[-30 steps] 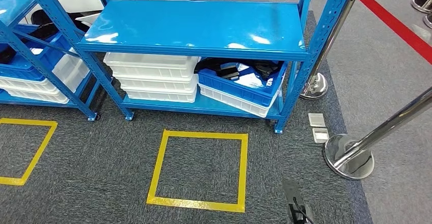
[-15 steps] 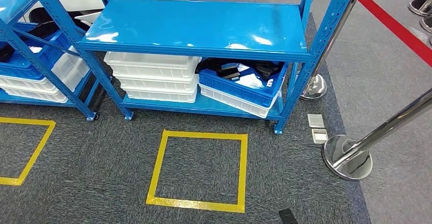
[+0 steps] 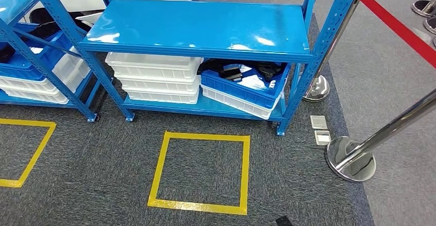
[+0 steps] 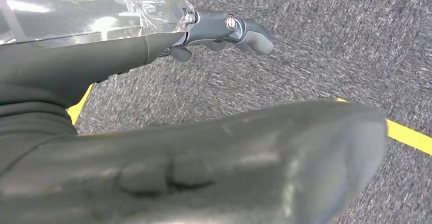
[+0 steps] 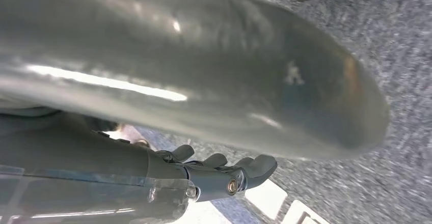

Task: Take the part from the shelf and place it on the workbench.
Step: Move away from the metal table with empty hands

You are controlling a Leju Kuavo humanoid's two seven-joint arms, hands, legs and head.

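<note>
**A:** Head view first: where do the parts sit?

**B:** In the blue bin [image 3: 241, 86], right of centre in the frame, on the lower board of the blue shelf [image 3: 200, 25]. Dark parts [image 3: 231, 72] and something pale lie jumbled in it; I can't tell one piece from another. A stack of white bins [image 3: 153, 77] stands just beside it to the left. No workbench is to be seen.

**B:** And the hands?

**A:** Both hang over the grey carpet [image 3: 77, 185]. In the left wrist view the left hand [image 4: 153, 147] holds nothing, thumb thick in the foreground, fingers [image 4: 239, 28] stretched out and apart from it. In the right wrist view the right hand [image 5: 204, 81] is likewise unladen, its fingers [image 5: 244, 170] lightly bent, spread from the thumb.

**B:** So which step?

**A:** Facing the shelf with free hands fits either coming up for a part or returning after one was set down. The yellow floor square [image 3: 200, 170] lies just ahead at lower centre.

**B:** If a pick comes?

**A:** I'd judge it needs a low reach under the upper board, into that tilted bin.
</note>
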